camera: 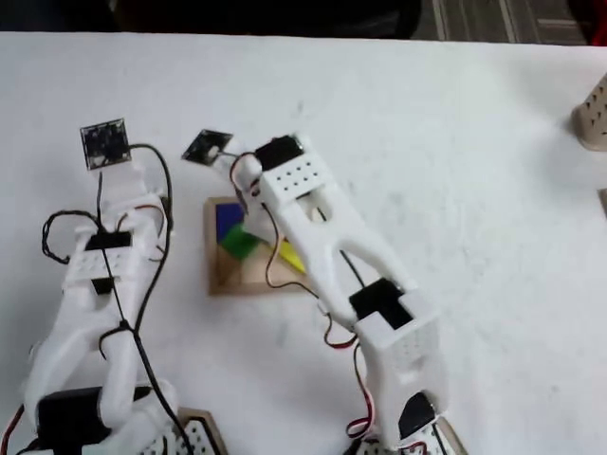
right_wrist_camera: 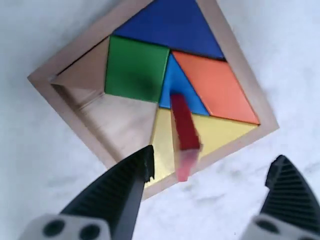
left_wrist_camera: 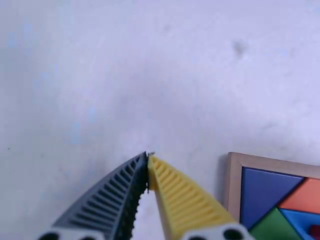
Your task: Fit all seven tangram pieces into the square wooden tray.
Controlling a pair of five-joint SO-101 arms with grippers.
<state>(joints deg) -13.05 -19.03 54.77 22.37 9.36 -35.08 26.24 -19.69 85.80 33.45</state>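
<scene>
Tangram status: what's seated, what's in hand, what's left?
Done: large blue triangle, green square, small blue triangle, orange piece and yellow piece lie flat in the tray. In hand: nothing; right end effector is open over the red piece, tilted, not seated. Left: probably laying it flat in the bare gap.

Buried under the right arm (camera: 322, 237) in the high view — the upper right part of the wooden tray (camera: 228, 277), leaving much of the large blue piece (camera: 228, 220), most of the green piece (camera: 239, 243) and a scrap of the yellow piece (camera: 292, 256). Sliced off by the frame in the left wrist view: the tray again, along with the orange piece (left_wrist_camera: 305, 195). Smeared to a blur in the right wrist view, the red piece (right_wrist_camera: 184, 132) (lying, tilted or on edge — cannot tell). Cropped at the roots: the fingers of the right gripper (right_wrist_camera: 212, 160). Halved by the high view's right edge, a wooden block (camera: 593, 116).
</scene>
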